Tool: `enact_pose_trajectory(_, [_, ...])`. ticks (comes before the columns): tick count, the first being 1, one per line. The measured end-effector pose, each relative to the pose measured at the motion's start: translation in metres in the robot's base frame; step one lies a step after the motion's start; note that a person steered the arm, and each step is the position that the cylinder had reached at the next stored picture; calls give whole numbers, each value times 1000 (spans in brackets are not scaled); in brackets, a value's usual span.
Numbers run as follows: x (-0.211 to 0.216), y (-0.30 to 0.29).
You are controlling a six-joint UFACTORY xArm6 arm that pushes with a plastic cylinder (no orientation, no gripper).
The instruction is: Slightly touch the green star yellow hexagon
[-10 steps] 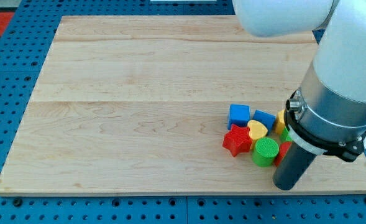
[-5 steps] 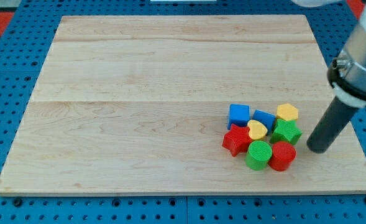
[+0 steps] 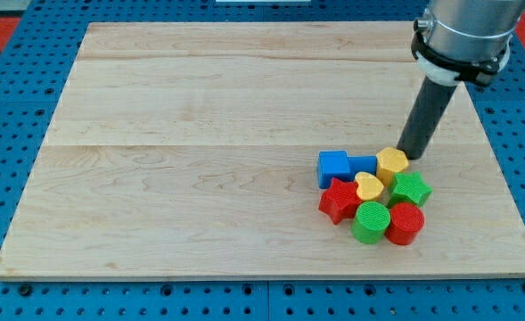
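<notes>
**Tip at the yellow hexagon**

My tip [image 3: 411, 153] touches the far right side of the yellow hexagon [image 3: 391, 164]. It is a plain rod with no jaws and holds nothing. The green star [image 3: 411, 189] sits just near of the hexagon, touching the red cylinder [image 3: 406, 223]. The wooden board [image 3: 200, 125] has lots of open room on the left and far side.

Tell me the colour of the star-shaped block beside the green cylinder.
Red: the red star sits left of the green cylinder in the camera view.
</notes>
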State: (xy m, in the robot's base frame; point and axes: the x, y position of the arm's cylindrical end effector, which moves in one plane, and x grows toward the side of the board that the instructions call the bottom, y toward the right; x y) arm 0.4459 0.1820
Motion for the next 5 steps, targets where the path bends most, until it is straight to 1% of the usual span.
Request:
enact_pose_trajectory(1, [-31, -33])
enact_pose_trajectory(2, [-29, -67])
enact_pose_trajectory(3, [14, -144])
enact_pose_trajectory(4, [76, -176])
enact_pose_trajectory(5, [130, -149])
